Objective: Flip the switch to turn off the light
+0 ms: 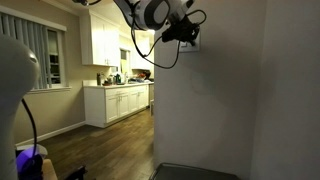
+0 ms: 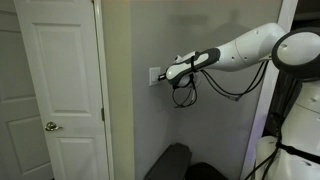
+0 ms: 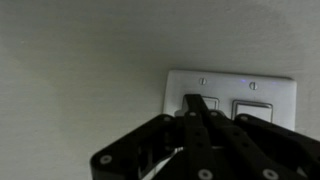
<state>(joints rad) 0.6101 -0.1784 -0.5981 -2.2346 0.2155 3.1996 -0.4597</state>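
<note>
The switch (image 3: 232,96) is a white wall plate with two rockers, set in a plain wall. In the wrist view my black gripper (image 3: 194,101) has its fingers closed together, and the tip lies over the left rocker. In an exterior view the gripper (image 2: 163,76) reaches from the right and touches the plate (image 2: 154,76). In an exterior view the gripper (image 1: 190,36) hides most of the plate (image 1: 197,44) high on the wall. The room is dim.
A white panelled door (image 2: 60,90) stands left of the switch wall. A kitchen with white cabinets (image 1: 118,104) and a wood floor lies beyond the wall corner. A dark chair (image 2: 170,163) sits below the arm.
</note>
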